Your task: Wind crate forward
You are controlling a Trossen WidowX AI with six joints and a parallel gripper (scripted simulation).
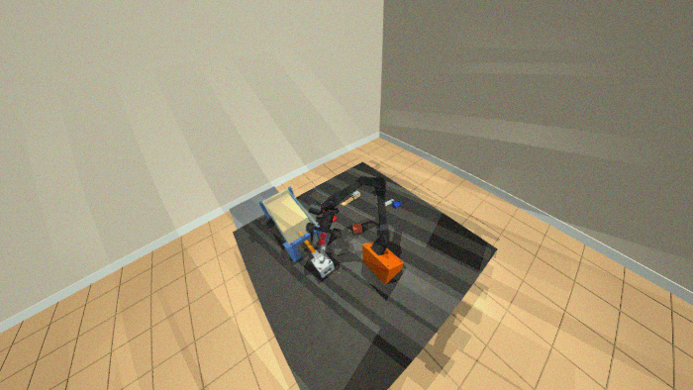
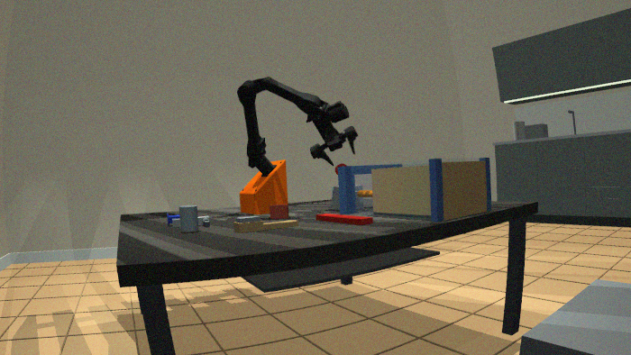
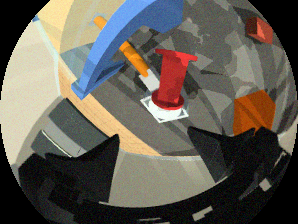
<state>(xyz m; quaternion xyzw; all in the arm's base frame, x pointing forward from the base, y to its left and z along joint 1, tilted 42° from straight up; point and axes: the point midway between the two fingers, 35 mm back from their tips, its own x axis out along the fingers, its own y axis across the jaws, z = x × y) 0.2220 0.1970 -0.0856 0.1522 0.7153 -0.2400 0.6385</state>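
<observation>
The pale hand winch point(image 1: 323, 266) point(image 3: 163, 116) stands on the bench before the blue frame point(image 1: 297, 245) point(image 2: 347, 191) point(image 3: 170, 17) at the cubby's mouth. The winch handle's red grip point(image 1: 323, 239) point(image 2: 340, 169) point(image 3: 172, 77) stands upright above the winch; its key end is hidden. An orange strap point(image 1: 309, 244) point(image 2: 365, 194) point(image 3: 135, 57) runs from the winch into the cubby. Cream surfaces point(image 1: 289, 213) point(image 2: 401, 191) fill the cubby; I cannot tell the crate's front from them. My gripper point(image 2: 343, 159) point(image 3: 155, 134) is open and empty, pointing down, just above the red grip in the exterior view.
A red bar point(image 2: 344, 219) lies beside the cubby. A red block point(image 1: 357, 229) point(image 2: 278, 212) point(image 3: 260, 30), a wooden-handled tool point(image 1: 351, 199) point(image 2: 270, 224), a blue-ended tool point(image 1: 396, 204) and a grey cylinder point(image 2: 188, 219) are farther off. The orange arm base point(image 1: 381, 262) point(image 2: 266, 198) stands near the winch.
</observation>
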